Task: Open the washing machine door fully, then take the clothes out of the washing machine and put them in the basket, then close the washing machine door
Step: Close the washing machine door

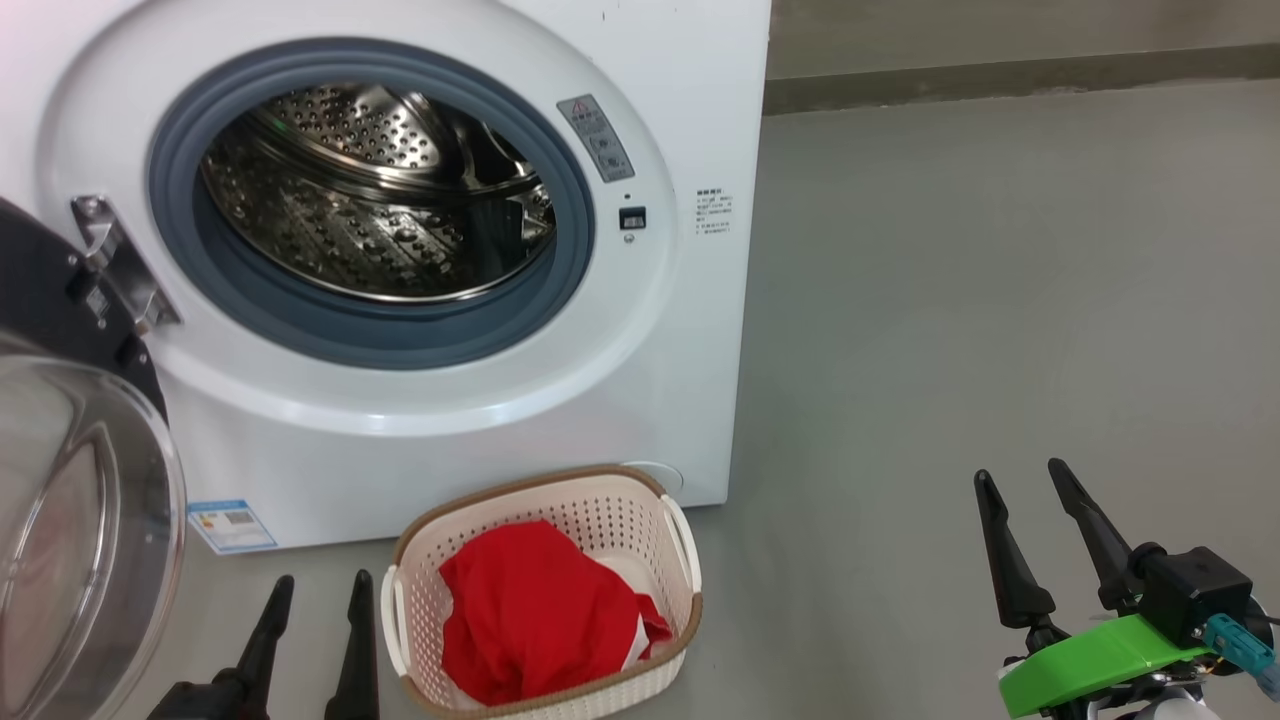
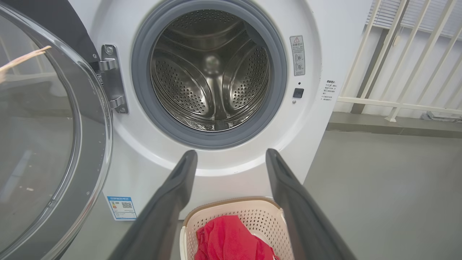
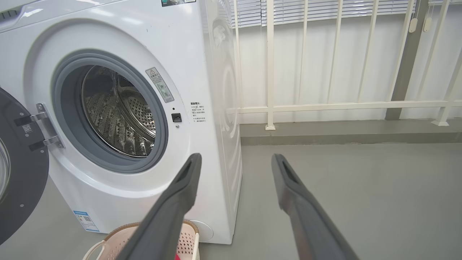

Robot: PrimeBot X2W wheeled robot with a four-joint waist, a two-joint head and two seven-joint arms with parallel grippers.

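The white washing machine (image 1: pixel 660 90) (image 2: pixel 317 21) (image 3: pixel 187 39) stands with its steel drum bare. Its door (image 1: pixel 70 500) (image 2: pixel 43 137) (image 3: pixel 18 169) is swung wide open to the left, glass bowl facing out. Red clothes (image 1: pixel 535 610) (image 2: pixel 227 240) lie in the cream basket (image 1: pixel 620 505) (image 2: pixel 263 215) (image 3: pixel 187 240) on the floor before the machine. My left gripper (image 1: pixel 320 582) is open, empty, just left of the basket. My right gripper (image 1: pixel 1020 475) is open and empty, over bare floor well to the basket's right.
Grey floor (image 1: pixel 1000 300) stretches right of the machine to a low ledge (image 1: pixel 1000 75). A white railing (image 3: pixel 325 106) and blinds stand behind it. A blue label sticker (image 1: pixel 230 525) sits low on the machine's front.
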